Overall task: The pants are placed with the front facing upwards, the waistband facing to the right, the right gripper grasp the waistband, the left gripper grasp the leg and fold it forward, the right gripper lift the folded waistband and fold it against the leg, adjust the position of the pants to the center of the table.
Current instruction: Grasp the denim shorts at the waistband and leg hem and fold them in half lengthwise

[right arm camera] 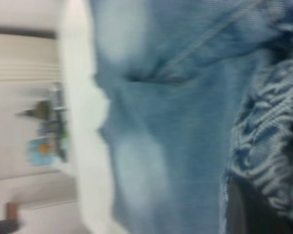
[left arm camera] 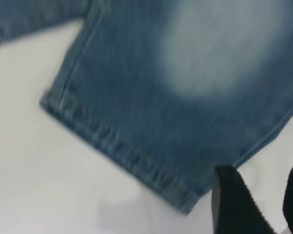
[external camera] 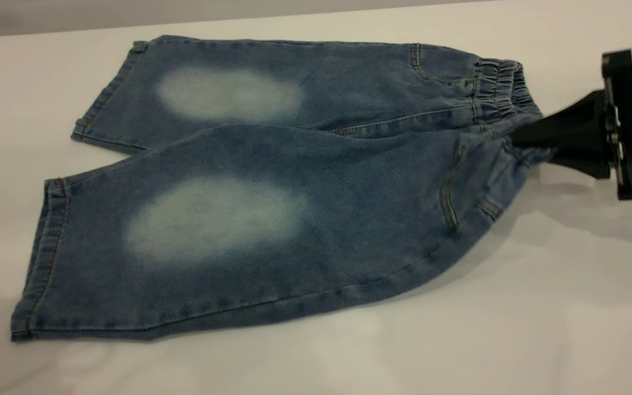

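Pants (external camera: 272,186) are lying flat, front up, on table (external camera: 513,318); long axis is running 9-to-3 o'clock in ext. view, leg hems at 9, waistband (external camera: 500,88) at 3. Right gripper (external camera: 530,137) is reaching in from 3 o'clock, fingers clamped on waistband at its near end, denim bunching around tips. Left gripper (left arm camera: 256,204) is hovering just off near leg's hem corner, fingers apart, holding nothing; barely in ext. view. Judgement: left arm is nearer the leg; next move calls for closing on that hem before folding fwd.
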Robot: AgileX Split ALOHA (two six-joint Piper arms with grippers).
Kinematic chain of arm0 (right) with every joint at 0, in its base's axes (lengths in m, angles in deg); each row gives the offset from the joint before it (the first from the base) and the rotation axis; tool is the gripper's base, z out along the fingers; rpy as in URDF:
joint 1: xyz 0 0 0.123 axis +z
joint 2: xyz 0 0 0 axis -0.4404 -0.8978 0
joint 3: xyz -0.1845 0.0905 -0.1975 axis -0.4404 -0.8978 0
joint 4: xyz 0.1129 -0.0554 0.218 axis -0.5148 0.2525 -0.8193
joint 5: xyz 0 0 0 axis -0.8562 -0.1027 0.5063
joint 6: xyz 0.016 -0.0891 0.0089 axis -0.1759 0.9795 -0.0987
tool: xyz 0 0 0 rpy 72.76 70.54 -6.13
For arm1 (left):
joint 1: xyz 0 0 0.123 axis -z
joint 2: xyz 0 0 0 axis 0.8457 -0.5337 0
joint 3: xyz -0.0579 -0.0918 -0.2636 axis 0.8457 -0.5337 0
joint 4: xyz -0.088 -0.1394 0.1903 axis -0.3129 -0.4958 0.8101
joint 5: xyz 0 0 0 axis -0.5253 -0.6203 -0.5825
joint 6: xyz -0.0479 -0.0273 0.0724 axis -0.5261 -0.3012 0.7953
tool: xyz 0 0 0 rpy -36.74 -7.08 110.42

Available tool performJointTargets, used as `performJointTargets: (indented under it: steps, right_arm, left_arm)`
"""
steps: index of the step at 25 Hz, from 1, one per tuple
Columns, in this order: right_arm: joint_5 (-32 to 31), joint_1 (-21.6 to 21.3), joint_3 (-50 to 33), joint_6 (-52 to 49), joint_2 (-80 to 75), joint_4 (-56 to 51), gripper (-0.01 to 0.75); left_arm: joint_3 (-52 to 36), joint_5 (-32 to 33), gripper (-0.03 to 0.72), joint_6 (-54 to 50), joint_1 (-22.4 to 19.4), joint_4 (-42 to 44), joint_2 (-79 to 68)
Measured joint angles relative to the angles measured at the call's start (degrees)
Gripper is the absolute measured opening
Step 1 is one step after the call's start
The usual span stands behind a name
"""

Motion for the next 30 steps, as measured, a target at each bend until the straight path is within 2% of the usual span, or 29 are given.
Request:
performJointTargets:
  steps: [5,10,16,21,25,30]
  right_arm:
    - [-2.18,0.05,0.0,0.0,0.06,0.0,0.035]
    - [-2.18,0.06,0.0,0.05,0.06,0.05,0.035]
    - [-2.18,0.06,0.0,0.05,0.06,0.05,0.035]
    - [-2.24,0.06,0.0,0.05,0.06,0.05,0.035]
    - [-2.24,0.06,0.0,0.05,0.06,0.05,0.035]
    - [-2.24,0.06,0.0,0.05,0.06,0.13,0.035]
  left_arm:
    - [-7.14,-7.84,0.258,3.08,0.13,6.13,-2.24]
    - [-11.8,-14.26,0.272,12.04,2.14,5.74,-4.77]
    - [-12.26,-20.87,0.362,21.6,3.57,5.35,-11.37]
    - [-12.26,-29.12,0.419,22.02,3.57,5.19,-17.77]
    - [-12.26,-30.92,0.426,21.97,4.24,2.89,-21.35]
    - [-12.2,-33.87,0.427,21.91,10.28,0.9,-24.23]
